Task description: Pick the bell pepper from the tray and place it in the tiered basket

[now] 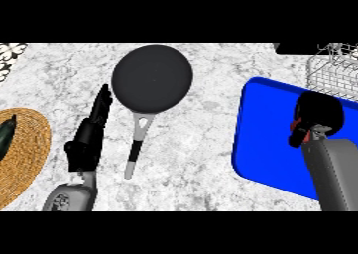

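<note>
Grasp step, by the look of it: right hand (pixel 319 110) hanging over the right half of the blue tray (pixel 266 144), fingers curled down and closed round the bell pepper (pixel 304 134) (only a red sliver peeking out under the palm, the rest hidden). Hard to tell whether lifted clear of the tray or touching it.

To do this well: confirm a wrap round the pepper's body rather than a pinch at its edge, then raise straight up before travelling, to avoid dragging across the tray. Head next for the tiered basket (pixel 335 74) — wire, just beyond the tray's far right corner — and come in from above its rim, not through the side mesh. Release only once low inside a tier.

Left of the tray, well apart: frying pan (pixel 152 77), then left hand (pixel 90 134) resting open with straight fingers, holding nothing; farther left, woven mat (pixel 24 158) with a dark green vegetable (pixel 0 139).
</note>
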Robot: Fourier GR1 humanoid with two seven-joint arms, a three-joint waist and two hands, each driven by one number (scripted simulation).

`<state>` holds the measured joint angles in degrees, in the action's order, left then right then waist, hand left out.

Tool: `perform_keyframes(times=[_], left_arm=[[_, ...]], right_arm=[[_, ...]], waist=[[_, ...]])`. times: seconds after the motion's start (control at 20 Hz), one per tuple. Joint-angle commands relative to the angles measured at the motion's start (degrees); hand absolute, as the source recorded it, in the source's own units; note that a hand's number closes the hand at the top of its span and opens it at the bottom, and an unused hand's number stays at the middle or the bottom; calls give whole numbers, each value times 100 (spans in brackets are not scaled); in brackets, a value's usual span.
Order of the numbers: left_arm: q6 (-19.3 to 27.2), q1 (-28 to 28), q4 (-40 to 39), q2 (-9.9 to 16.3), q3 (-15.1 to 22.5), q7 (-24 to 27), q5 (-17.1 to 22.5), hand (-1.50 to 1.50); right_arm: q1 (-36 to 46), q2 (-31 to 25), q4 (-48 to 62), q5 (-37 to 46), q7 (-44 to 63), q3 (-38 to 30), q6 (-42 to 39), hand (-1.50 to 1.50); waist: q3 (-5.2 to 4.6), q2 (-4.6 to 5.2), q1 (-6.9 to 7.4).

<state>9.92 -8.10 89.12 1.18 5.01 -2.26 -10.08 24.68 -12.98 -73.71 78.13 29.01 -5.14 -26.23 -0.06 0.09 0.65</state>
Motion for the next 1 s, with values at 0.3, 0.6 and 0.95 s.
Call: perform_keyframes(times=[0.3,0.6,0.95], left_arm=[[-50,27,0,63,-117,-98,65,0],[-326,-82,-90,349,-480,-6,361,0],[-36,28,162,-9,-25,-81,5,0]], right_arm=[[1334,-385,-1605,-14,1026,-440,-1204,150],[2103,-881,-2269,-471,1061,-993,-2252,150],[3356,-973,-1302,-695,1395,-1501,-2037,150]], waist=[[-1,-41,-96],[0,-29,-85],[3,-7,12]])
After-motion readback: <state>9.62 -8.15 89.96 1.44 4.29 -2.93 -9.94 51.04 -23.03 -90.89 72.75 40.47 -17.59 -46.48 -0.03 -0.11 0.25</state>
